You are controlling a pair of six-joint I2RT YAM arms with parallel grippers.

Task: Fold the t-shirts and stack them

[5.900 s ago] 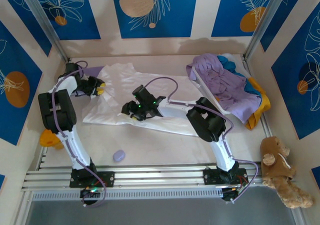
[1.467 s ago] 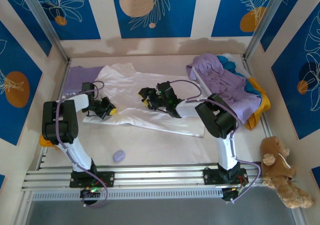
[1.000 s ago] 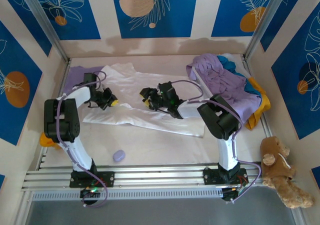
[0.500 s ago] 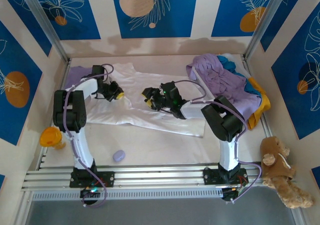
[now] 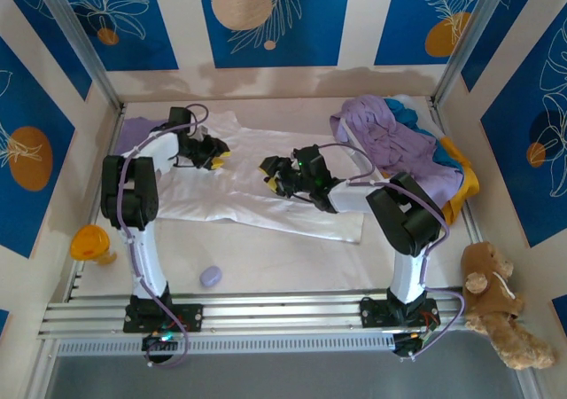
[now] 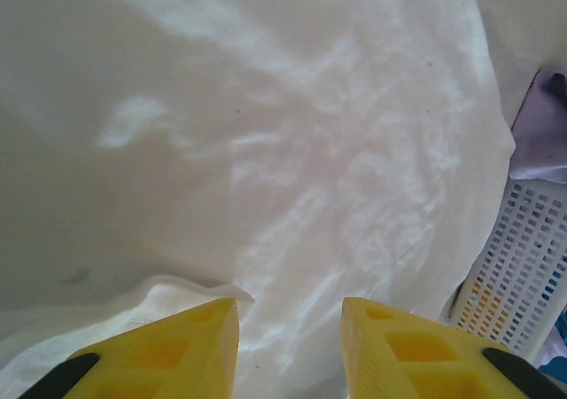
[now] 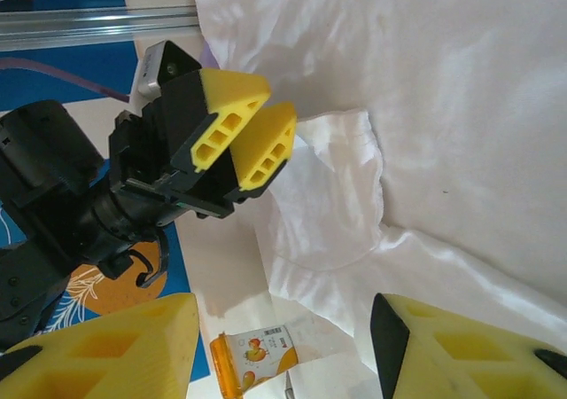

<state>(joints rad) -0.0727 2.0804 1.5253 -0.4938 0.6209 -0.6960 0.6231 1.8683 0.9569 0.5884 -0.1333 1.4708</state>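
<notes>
Lifting my released left pincer [image 6: 290, 315] straight off the large white cloth t-shirt [image 6: 310, 151] should spare its fold; my right pincer [image 7: 285, 315] gapes empty.

The large white cloth t-shirt [image 5: 266, 199] across the middle of the top view is plain white. The heap at upper right shows a lavender-purple cloth t-shirt [image 5: 390, 146], a teal one [image 5: 416, 120] and a yellow-orange one [image 5: 462, 186]. The wall panels [image 5: 270, 13] along the top are deep blue with white leaf outlines and tan-orange discs. The left gripper [image 5: 220, 158] and right gripper [image 5: 268, 170] are black with yellow fingers, the small round blob [image 5: 211, 276] at lower left is lavender, and the plush teddy bear [image 5: 496, 306] at lower right is brown.
</notes>
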